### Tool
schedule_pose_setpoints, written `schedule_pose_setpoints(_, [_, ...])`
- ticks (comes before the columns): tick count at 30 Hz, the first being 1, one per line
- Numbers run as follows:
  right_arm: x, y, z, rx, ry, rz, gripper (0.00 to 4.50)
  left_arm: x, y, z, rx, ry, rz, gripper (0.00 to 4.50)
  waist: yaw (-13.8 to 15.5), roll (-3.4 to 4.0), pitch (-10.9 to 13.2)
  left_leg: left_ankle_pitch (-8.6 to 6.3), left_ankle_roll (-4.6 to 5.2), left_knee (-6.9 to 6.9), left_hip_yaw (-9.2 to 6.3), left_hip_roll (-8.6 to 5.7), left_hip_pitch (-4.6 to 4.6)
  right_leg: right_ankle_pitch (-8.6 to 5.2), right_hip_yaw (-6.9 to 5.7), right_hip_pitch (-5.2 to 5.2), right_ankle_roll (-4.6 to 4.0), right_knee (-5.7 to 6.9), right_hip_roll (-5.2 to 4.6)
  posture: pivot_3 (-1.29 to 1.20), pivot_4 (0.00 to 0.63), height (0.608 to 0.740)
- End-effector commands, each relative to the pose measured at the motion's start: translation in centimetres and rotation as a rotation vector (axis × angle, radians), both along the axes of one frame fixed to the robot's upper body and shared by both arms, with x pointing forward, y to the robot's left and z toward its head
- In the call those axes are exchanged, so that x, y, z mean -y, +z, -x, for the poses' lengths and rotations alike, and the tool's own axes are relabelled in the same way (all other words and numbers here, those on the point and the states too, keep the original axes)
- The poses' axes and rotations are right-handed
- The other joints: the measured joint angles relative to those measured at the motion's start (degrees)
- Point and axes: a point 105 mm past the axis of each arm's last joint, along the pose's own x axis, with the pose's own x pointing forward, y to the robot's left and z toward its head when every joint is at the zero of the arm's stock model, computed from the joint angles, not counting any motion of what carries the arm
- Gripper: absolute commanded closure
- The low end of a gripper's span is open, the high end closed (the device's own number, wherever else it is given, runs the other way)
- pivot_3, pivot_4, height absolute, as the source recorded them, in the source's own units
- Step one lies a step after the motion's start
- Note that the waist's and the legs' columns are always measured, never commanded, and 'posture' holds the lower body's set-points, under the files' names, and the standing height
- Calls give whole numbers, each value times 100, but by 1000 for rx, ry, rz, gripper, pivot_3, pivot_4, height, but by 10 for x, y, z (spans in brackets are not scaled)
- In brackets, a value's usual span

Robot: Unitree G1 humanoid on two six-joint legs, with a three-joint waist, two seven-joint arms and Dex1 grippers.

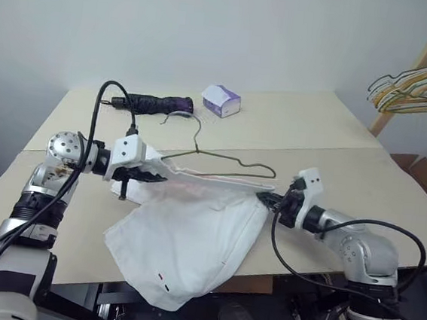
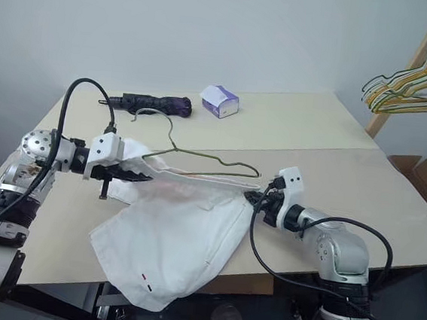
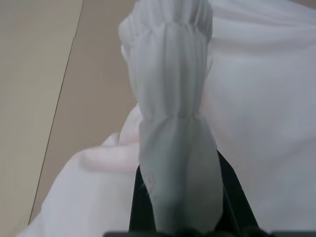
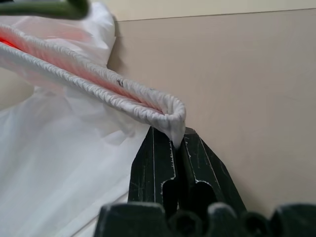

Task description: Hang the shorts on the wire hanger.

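The shorts (image 1: pixel 191 237) are lifted by the waistband (image 4: pixel 94 86), stretched between both arms, and the rest sags down onto the tabletop (image 1: pixel 314 132) and over its front edge. The left gripper (image 1: pixel 151 175) is pinching one end of the waistband. The right gripper (image 1: pixel 264 200) is pinching the other end, fingers pressed tight on the cloth. The hanger (image 1: pixel 221 159) sits right along the top of the waistband, hook pointing away. I cannot tell if the wire is inside the shorts yet. So the shorts are held up and lined up, but hanging them looks not finished.
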Motion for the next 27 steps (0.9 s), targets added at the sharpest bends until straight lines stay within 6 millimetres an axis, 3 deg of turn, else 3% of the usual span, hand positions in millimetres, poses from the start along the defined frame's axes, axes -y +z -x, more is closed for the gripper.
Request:
schedule_pose_setpoints(1, [21,20,-6,66,-58,14,4481,-20,0,1,8,51,-33,4500,-3,0,0,0,0,-1,0,0,-1,0,0,0,0,0,0,-353,0,740])
schedule_pose_setpoints(10, [29,24,-9,64,-65,35,4481,-28,-10,9,6,22,-99,4500,9,0,0,-2,-4,-2,0,0,-2,0,0,-2,0,-1,-2,-350,0,740])
schedule_pose_setpoints(20, [28,39,-5,110,-18,48,4481,-40,-28,-10,39,169,-210,4500,2,-1,1,-2,-4,-3,0,0,-3,0,0,-4,1,-2,-2,-367,0,740])
schedule_pose_setpoints(27, [9,58,3,188,72,81,4481,-44,-42,-13,9,172,-291,4500,-22,-1,1,-3,-4,-4,0,1,-7,-22,-1,-8,37,-3,-2,-377,0,740])
